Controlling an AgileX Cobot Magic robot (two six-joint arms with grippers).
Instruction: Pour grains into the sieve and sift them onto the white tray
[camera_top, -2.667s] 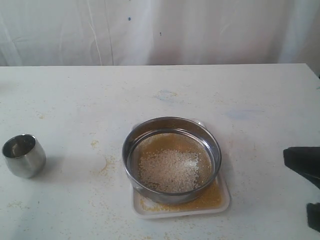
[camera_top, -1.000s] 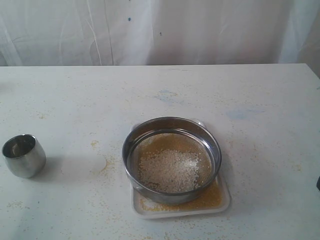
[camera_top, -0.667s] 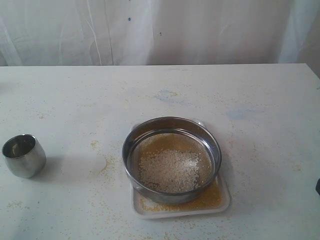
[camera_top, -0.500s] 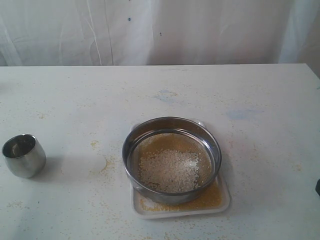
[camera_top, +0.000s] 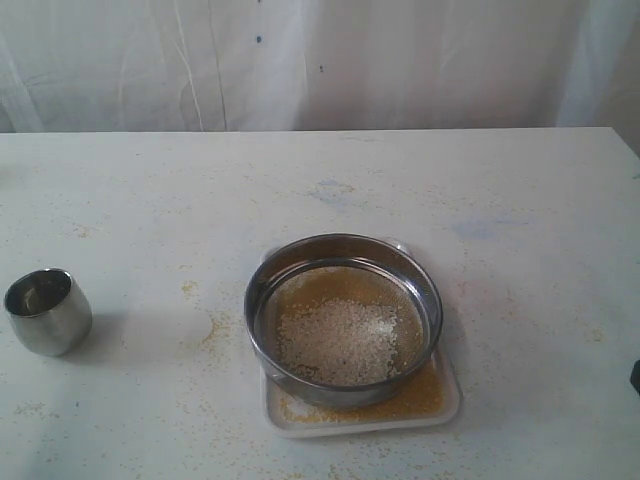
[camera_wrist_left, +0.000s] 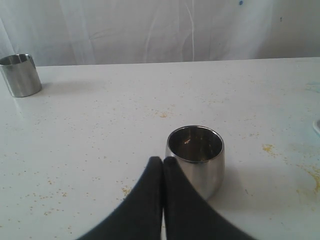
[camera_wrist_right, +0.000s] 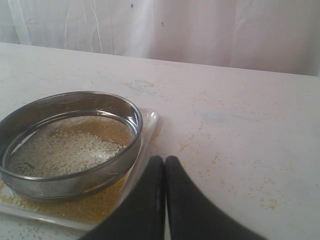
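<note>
Starting far left of the sieve (camera_top: 345, 247): a small rounded steel cup (camera_top: 47, 311) stands upright on the white table (camera_top: 150, 190), well apart from the sieve, mouth up. The left gripper (camera_wrist_left: 163, 162) is held back from that cup, its two dark fingers pressed flat together and pinching nothing. The tips lie against the cup's near wall in the wrist view, but they do not touch it. Farther off on that side stands a second steel cup (camera_wrist_left: 20, 75), straight-walled.

Loose yellow specks dot the table between cup and sieve. The sieve rests level on the white tray (camera_top: 360, 427), covering most of it. Only the tray's rim and corners peek out around the steel ring. The grains (camera_top: 340, 340) are in two lots: a pale, coarse heap on the mesh inside the sieve, and fine yellow-tan meal on the tray beneath, showing along the sieve's near and right edges.

Right of the sieve is the right gripper (camera_wrist_right: 165, 162), fingers closed tight on each other, empty, well away from the tray.
</note>
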